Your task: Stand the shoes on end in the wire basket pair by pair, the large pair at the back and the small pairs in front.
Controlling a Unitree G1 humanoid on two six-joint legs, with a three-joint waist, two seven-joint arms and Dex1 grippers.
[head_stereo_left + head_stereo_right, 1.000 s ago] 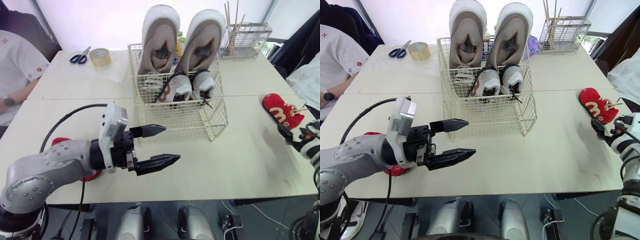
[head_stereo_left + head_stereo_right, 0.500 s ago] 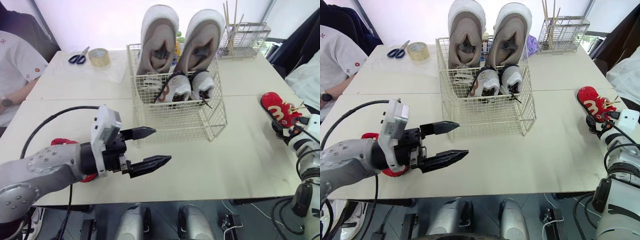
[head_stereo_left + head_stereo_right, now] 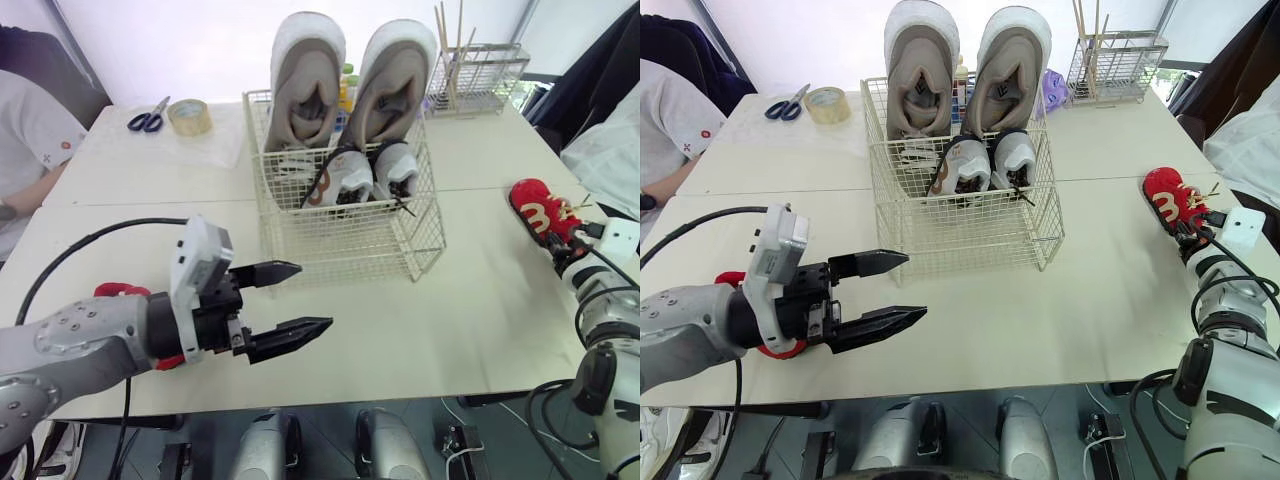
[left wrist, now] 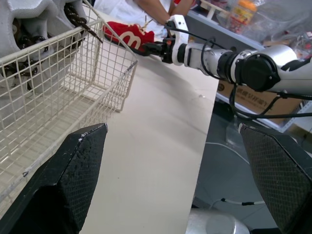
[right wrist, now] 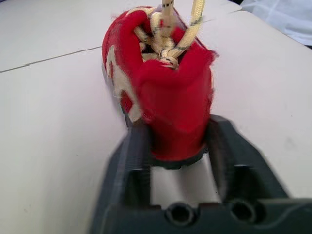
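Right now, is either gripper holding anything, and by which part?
Right gripper clasps the red shoe by its heel; left gripper is open, empty.

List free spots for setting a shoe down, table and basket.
Wire basket: the front strip, ahead of the small white pair, is bare; the back is packed by the large pair. Table: open between basket and red shoe; tighter by the left gripper.

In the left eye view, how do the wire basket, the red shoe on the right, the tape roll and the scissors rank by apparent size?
1. wire basket
2. red shoe
3. tape roll and scissors look about equal, so I leave them unranked.
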